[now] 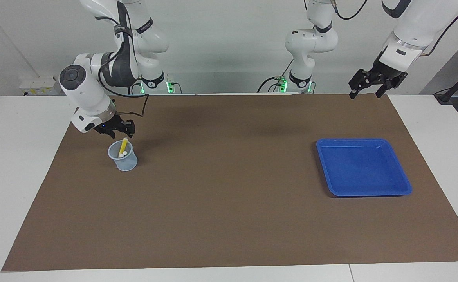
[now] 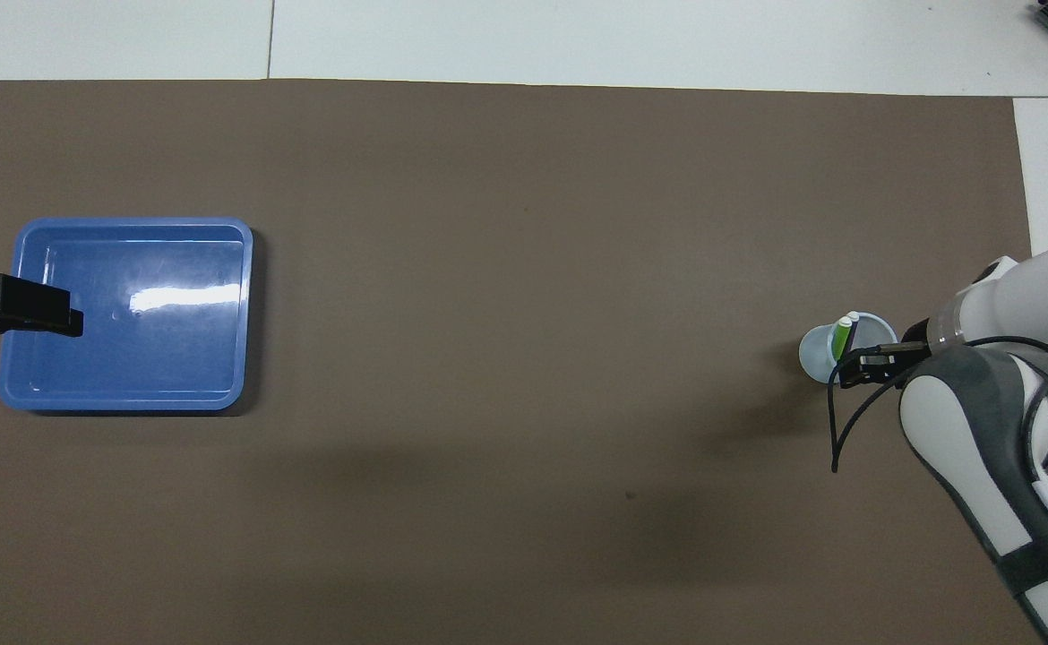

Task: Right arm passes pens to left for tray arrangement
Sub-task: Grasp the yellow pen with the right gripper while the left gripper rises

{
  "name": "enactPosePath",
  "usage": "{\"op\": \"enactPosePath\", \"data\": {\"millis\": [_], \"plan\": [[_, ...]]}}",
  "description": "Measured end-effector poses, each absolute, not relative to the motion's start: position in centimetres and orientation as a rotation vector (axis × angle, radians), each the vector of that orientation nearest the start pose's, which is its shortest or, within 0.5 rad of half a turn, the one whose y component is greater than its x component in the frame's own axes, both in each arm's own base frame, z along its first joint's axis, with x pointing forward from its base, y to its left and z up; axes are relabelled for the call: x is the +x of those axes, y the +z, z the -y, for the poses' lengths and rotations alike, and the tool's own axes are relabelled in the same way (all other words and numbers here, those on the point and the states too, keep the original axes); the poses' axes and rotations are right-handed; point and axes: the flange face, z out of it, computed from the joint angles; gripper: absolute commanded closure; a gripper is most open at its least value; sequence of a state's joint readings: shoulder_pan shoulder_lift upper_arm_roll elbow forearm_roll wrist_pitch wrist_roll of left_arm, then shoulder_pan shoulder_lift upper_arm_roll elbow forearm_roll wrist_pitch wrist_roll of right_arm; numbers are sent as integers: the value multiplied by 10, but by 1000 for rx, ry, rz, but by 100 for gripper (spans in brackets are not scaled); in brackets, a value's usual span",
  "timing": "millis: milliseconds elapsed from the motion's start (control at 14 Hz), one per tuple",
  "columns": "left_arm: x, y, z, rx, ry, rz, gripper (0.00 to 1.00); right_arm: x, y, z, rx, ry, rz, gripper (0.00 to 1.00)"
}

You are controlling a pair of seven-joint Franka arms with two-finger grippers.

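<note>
Both grippers hold nothing; right gripper point(image 1: 120, 131) over pens point(image 1: 123, 147).

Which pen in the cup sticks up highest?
The yellow pen. Its pale tip rises above the cup rim, just under the right gripper; the other tips sit lower, about rim level.

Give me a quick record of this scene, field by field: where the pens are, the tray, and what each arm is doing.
pens: upright in the cup, yellow pen tallest, green pen beside it
cup: on the brown mat, toward the right arm's end of the table
tray: blue tray, nothing in it, toward the left arm's end
right gripper: just over the yellow pen's top, nothing gripped yet
left gripper: open, raised, waiting over the blue tray
</note>
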State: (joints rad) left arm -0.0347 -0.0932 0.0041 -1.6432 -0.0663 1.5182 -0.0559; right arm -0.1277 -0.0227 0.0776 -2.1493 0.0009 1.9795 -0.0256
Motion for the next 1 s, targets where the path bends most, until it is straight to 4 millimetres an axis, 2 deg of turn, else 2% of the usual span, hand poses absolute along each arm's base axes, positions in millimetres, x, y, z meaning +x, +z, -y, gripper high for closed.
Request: {"op": "enactPosePath", "data": {"millis": [429,644,1002], "plan": [[518,631,27,-3214,77,63,0,521,389,23,-3129,223,-79,39],[516,625,27,-3221,91,73,0,521,389,23,-3129,224,-84,53],[514,621,27,-3311,79,117,0,520,388,23,-3129,227,-84,84]]}}
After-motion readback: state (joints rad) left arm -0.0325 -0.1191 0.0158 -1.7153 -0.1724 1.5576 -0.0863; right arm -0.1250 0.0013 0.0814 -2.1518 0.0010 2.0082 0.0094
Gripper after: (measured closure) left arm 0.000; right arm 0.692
